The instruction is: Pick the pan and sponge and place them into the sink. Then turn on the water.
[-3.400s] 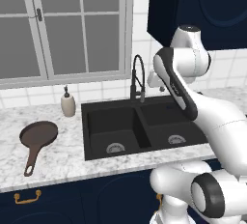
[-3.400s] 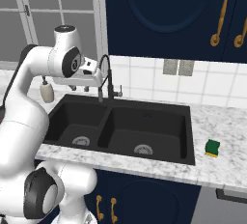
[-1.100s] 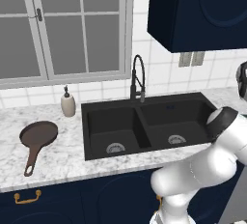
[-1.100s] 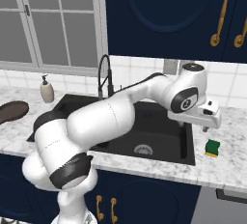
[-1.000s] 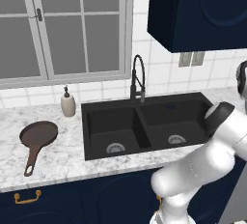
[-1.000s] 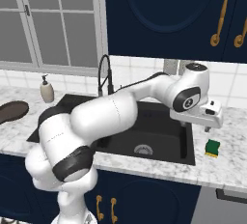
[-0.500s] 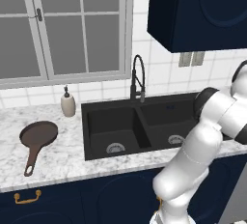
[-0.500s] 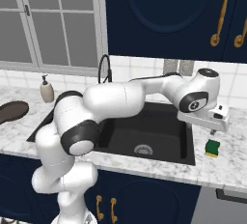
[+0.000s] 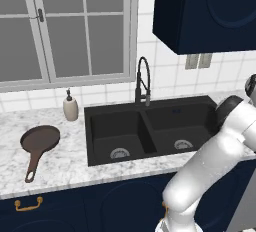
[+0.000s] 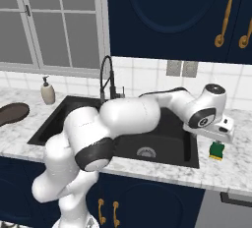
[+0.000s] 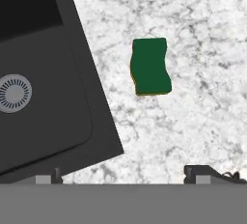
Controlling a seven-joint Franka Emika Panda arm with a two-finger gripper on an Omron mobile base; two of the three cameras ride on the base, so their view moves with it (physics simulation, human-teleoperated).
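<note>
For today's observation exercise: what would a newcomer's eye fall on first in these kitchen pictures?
First, the big white arm stretched across the black sink, its open gripper hovering above the small green sponge on the marble counter right of the basin. Next, the dark brown pan lying alone on the counter left of the sink, near the soap bottle.

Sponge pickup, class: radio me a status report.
Gripper open, above counter, holding nothing. Sponge flat on counter right of sink, untouched. Pan left of sink. Nothing in the way.
</note>
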